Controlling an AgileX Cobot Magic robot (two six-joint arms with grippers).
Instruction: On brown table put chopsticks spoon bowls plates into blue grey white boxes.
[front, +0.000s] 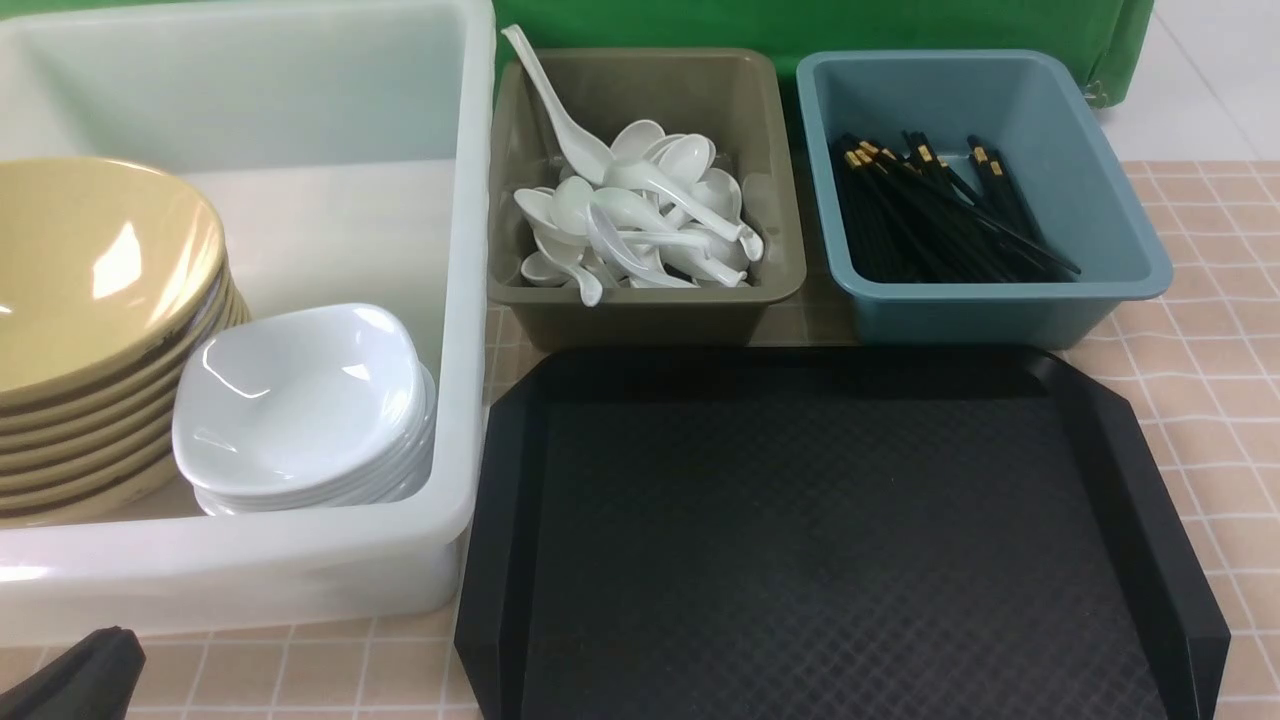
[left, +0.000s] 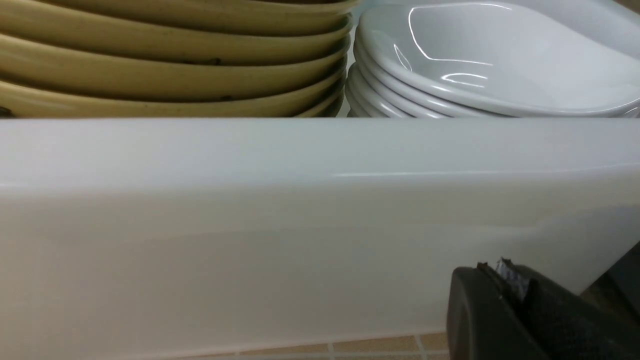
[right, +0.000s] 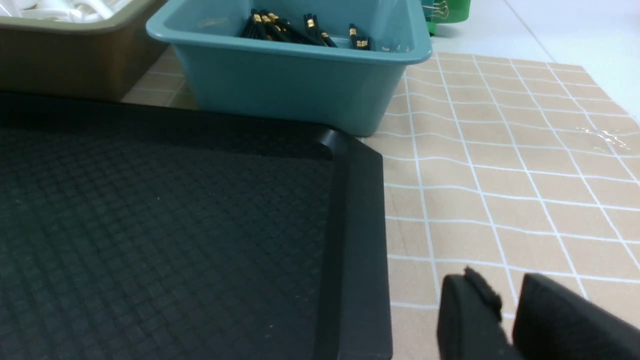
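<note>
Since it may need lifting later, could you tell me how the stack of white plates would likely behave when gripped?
The plates look glossy, so probably slippery. The stack sits tilted, so it might slide apart.

Bright, even light — glossy glare

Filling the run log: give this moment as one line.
tray: bare | bowls, plates: white tub | spoons: grey bin | chopsticks: blue bin | left gripper: shut | right gripper: open, empty

Mustard-tan bowls; white plates; black gold-banded chopsticks; pinkish-brown gridded table.
</note>
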